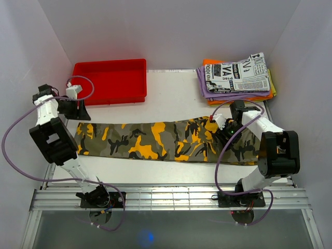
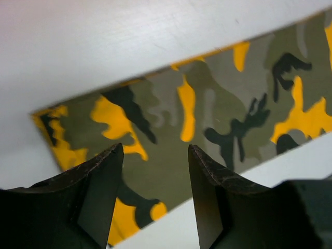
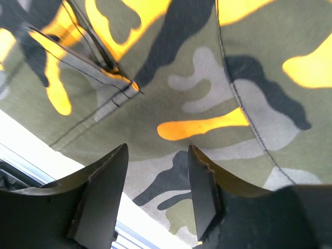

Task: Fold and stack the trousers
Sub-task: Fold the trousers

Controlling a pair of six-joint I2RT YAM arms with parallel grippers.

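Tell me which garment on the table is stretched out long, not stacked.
The olive, black and yellow-orange camouflage cloth trousers, stretched across the table; the others sit folded in one white newspaper-print, purple and orange stack far right.

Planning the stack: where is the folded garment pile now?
Top view: the folded garment pile sits at the far right of the table, right of the red bin, just beyond the trousers.
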